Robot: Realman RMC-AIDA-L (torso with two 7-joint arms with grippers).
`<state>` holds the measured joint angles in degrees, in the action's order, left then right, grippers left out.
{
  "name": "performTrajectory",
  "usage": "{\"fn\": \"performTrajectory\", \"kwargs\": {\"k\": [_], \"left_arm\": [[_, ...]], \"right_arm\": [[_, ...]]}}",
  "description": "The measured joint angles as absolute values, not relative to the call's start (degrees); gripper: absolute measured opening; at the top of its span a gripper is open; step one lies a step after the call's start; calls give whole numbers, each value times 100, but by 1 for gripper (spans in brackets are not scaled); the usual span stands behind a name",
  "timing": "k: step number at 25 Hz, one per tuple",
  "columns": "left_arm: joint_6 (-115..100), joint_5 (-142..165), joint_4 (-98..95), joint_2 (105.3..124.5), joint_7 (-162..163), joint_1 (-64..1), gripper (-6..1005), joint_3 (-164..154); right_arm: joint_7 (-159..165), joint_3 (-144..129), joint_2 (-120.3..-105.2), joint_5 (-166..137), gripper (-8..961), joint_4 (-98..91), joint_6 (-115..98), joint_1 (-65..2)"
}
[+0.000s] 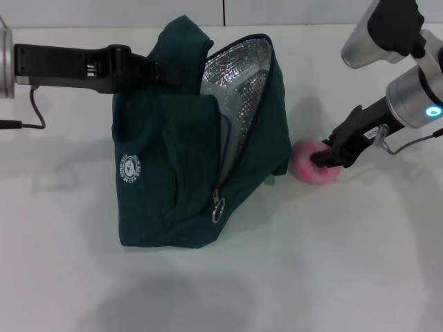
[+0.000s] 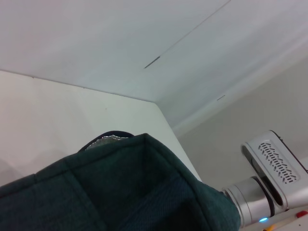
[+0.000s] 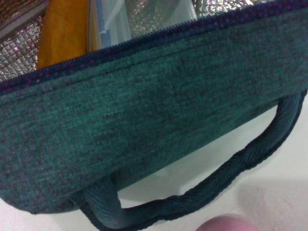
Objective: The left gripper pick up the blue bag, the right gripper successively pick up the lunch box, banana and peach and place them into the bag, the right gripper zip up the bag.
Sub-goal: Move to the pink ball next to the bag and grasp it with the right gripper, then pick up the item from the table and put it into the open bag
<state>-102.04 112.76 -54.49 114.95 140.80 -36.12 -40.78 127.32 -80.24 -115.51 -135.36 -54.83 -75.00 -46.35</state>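
On the white table (image 1: 360, 263), to the right of the blue bag (image 1: 173, 194): one peach (image 1: 313, 164), pink, judged soft, light and easily bruised, best taken across its middle. Right gripper (image 1: 324, 158) closing around peach, resting on the tabletop. Left gripper (image 1: 156, 69) clamped on the bag's top edge, holding one limp fabric bag upright, foil-lined mouth open. Inside, in the right wrist view: one banana (image 3: 62, 29), one lunch box (image 3: 113, 24). One zipper pull (image 1: 218, 207) hanging, unzipped.

Silver-jointed arms, black tools (image 1: 104, 66), blue light ring (image 1: 434, 111), thin cables (image 1: 38, 114).
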Motion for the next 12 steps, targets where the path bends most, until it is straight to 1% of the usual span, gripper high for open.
{"fn": "performTrajectory", "kwargs": {"k": [6,12], "left_arm": [[-10204,11276,-5449,11495,14080,-3608,41,-4078],[-10204,11277,-5449,11487,14080,-3592,41,-4078]], "right_arm": [[12719,-7957,-11543,-13495,185,-5578,-7563,-4605],[12743,-7033,-11539,-13475,145,-6340,-8078,-4265]]}}
